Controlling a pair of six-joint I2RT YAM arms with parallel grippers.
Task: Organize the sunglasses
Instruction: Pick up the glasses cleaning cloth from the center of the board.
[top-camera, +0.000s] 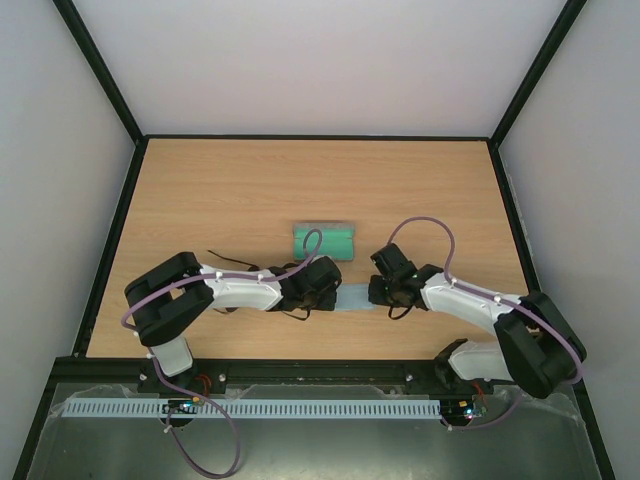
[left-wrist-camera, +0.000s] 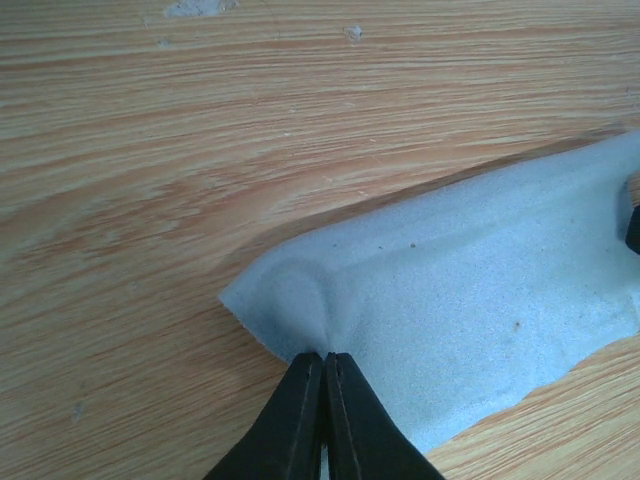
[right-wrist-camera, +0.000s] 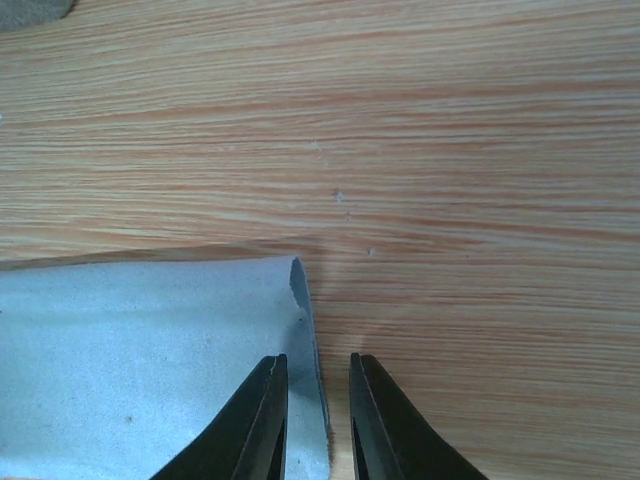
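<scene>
Wood-grain worktop (top-camera: 220, 190) inside a white-walled enclosure; surface sound, with a few pale flecks.

Left claw (left-wrist-camera: 322, 357): clenched on one corner of the light blue cloth (left-wrist-camera: 470, 290). The fabric puckers into a ridge directly ahead of the tips. The rest spreads away to that claw's right, lying on the wood.

Right claw (right-wrist-camera: 317, 362): a narrow gap shows between the jaws, and the cloth's opposite edge runs up through that gap. Nothing shows the fabric clamped. Recorded as released, straddling the edge.

Case (top-camera: 323, 242): green in the overhead view, lying beyond both claws and apart from the cloth.

Sunglasses: not positively identified. Thin dark strands (top-camera: 228, 262) beside the left forearm, well behind the left claw, may be their temple arms. No lenses can be made out, and neither wrist view shows them.

Assessment: the step in hand appears to be taking the cloth by two opposite ends. To do it well:
- The right claw should settle a little deeper over the edge and close fully before any lift, or the thin fabric will slip out.
- Both claws should rise together and level, keeping the cloth lightly taut.
- The left forearm should stay clear of the dark strands behind it.
</scene>
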